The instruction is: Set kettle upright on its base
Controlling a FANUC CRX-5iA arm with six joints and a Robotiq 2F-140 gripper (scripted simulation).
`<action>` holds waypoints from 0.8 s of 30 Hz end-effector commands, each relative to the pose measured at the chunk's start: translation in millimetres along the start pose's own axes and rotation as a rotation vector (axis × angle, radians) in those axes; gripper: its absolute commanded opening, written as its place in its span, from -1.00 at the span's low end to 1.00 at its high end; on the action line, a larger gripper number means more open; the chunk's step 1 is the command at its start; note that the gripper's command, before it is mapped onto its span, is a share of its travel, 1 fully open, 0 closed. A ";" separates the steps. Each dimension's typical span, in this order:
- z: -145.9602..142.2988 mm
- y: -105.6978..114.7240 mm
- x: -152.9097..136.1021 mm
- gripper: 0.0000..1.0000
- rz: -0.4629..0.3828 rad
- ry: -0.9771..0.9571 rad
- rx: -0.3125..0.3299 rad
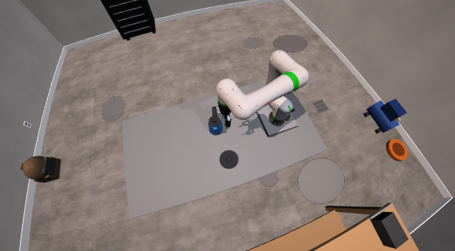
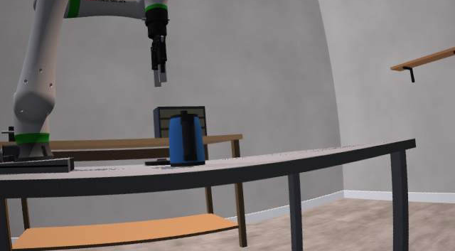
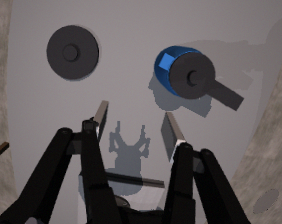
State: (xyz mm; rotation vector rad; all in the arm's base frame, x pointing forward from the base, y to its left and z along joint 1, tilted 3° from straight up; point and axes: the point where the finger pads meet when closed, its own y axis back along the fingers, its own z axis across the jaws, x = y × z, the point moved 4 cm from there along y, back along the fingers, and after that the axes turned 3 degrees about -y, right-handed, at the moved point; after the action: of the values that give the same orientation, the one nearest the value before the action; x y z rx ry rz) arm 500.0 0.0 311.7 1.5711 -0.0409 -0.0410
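A blue kettle (image 2: 186,140) with a black lid and handle stands upright on the grey table. It also shows in the overhead view (image 1: 215,125) and in the wrist view (image 3: 185,74), with its handle pointing right. The round black base (image 1: 228,158) lies flat on the table apart from the kettle, with a small stud at its centre; it shows in the wrist view (image 3: 72,52) at the upper left. My gripper (image 2: 159,79) hangs high above the table, pointing straight down, a little to one side of the kettle. Its fingers are partly open with nothing between them.
The arm's mounting plate (image 1: 277,124) sits on the table near the kettle. A wooden table (image 2: 142,142) with a dark box (image 2: 179,119) stands behind. A wall shelf (image 2: 423,60) hangs at the right. A black rack (image 1: 121,0) stands by the far wall.
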 end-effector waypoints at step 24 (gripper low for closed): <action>24.0 -3.5 10.6 -0.06 -0.006 -0.291 -0.006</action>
State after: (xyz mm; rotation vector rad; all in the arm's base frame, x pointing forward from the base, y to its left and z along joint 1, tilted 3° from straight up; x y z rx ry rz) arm 506.3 -16.8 309.2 1.5592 -0.1926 -0.1996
